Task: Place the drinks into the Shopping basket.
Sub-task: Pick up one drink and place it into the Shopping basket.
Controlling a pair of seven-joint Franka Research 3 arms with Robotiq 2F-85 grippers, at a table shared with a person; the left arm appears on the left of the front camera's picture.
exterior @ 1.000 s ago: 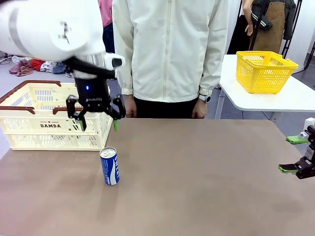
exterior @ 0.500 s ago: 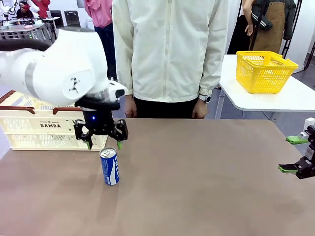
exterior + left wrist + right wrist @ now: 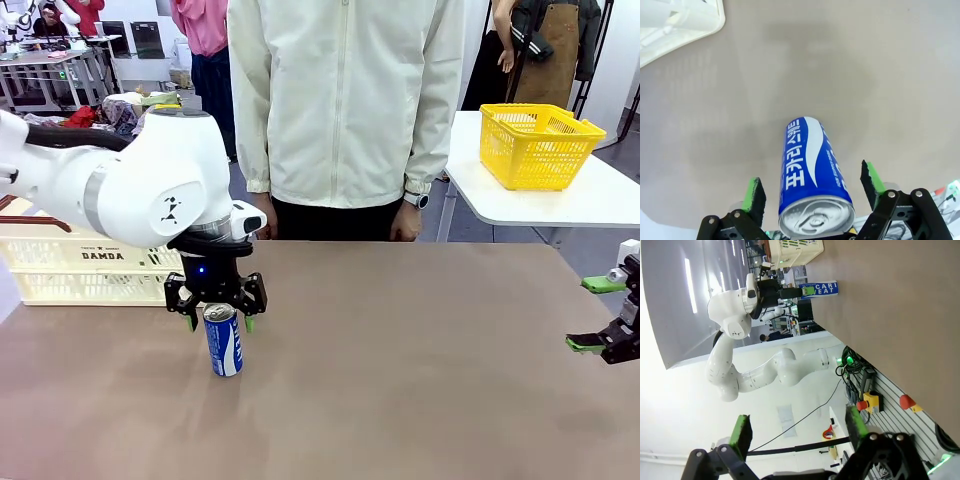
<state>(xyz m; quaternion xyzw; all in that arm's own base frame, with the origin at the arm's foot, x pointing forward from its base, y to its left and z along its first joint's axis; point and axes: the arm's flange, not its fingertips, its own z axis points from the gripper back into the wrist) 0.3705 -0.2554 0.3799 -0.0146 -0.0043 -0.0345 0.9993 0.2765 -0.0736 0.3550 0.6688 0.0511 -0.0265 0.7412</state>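
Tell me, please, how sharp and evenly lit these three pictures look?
Front view: even light, the blue slim aluminium can sharp with a soft shadow. Left wrist view: wide-angle stretch, can crisp, table evenly lit. Right wrist view: rolled sideways, background washed out white.

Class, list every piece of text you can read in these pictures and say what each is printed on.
"DAMDA": side of the Shopping basket; the small line above it is too small to read.
"포카리 스웨트": white Korean lettering down the blue can.
"CARI" over "EAT": the can's partly hidden label seen from the right wrist; the remaining letters are hidden.
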